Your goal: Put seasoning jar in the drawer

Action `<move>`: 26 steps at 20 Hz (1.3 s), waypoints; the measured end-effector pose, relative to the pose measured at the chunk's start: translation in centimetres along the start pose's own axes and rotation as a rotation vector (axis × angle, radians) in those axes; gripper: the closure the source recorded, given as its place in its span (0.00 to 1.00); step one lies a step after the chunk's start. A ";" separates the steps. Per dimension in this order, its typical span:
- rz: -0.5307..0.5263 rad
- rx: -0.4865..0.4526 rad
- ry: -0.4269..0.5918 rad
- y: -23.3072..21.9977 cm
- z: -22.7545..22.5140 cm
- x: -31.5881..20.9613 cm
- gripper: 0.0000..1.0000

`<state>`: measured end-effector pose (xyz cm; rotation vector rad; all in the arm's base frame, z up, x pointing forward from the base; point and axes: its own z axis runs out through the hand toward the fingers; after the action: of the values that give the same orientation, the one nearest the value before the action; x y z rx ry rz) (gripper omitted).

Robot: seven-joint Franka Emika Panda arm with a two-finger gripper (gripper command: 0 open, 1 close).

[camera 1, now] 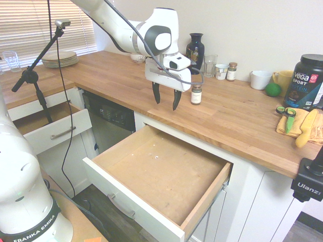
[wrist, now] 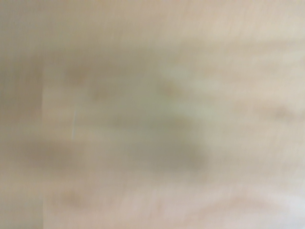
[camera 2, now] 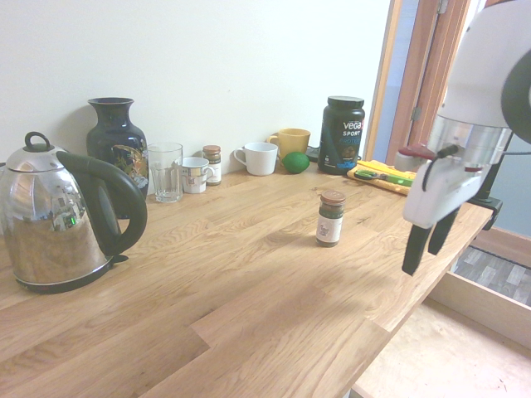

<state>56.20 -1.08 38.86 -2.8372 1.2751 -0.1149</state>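
Note:
The seasoning jar [camera 1: 196, 94] [camera 2: 330, 219] stands upright on the wooden counter near its front edge; it has a brown lid, a pale label and dark contents. My gripper [camera 1: 166, 103] [camera 2: 421, 259] hangs well above the counter edge, a short way to the side of the jar and apart from it. Its fingers are open, point down and hold nothing. The drawer [camera 1: 161, 171] is pulled out wide below the counter, white-fronted with a bare wooden bottom. The wrist view gives only blurred wood.
A smaller open drawer [camera 1: 50, 126] sits further left. Along the wall stand another spice jar [camera 1: 232, 71] [camera 2: 213, 164], a vase [camera 2: 117, 141], a glass [camera 2: 165, 172], mugs [camera 2: 259, 157] and a black tub [camera 2: 343, 134]. A kettle [camera 2: 50, 215] stands at the counter's end.

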 end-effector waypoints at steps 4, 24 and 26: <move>0.003 0.001 0.002 -2.6 -0.6 2.8 0.00; 0.004 -0.037 -0.013 -12.6 0.3 11.6 0.00; 0.003 -0.040 -0.016 -13.1 0.5 11.9 0.00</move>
<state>73.91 -1.26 39.80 -2.8632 1.2923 -0.0675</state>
